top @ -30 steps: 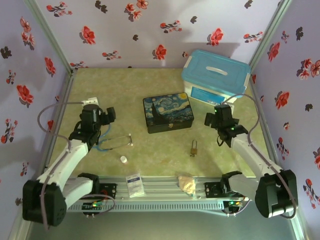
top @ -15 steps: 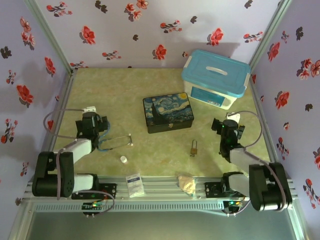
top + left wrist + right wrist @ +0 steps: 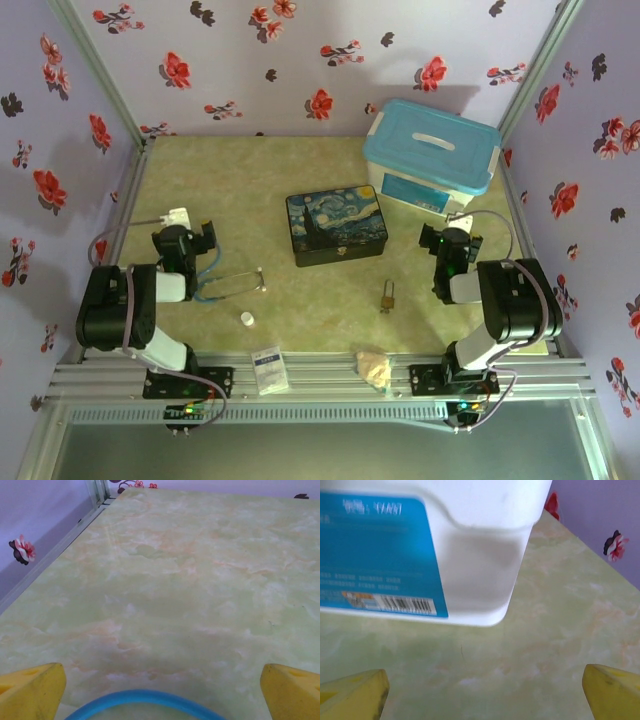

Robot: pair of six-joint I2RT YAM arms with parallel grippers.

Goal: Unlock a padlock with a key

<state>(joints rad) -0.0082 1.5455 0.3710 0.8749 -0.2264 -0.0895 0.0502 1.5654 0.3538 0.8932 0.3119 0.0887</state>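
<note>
Padlock (image 3: 386,297) lies on table (image 3: 250,180), near side of starry-night tin (image 3: 337,227), well apart from both grippers. Key too small to make out. Left gripper (image 3: 162,687) spread wide, empty; blue stethoscope tubing (image 3: 145,698) arcs between its fingertips. Right gripper (image 3: 485,690) spread wide, empty, facing white storage box (image 3: 480,555).
</note>
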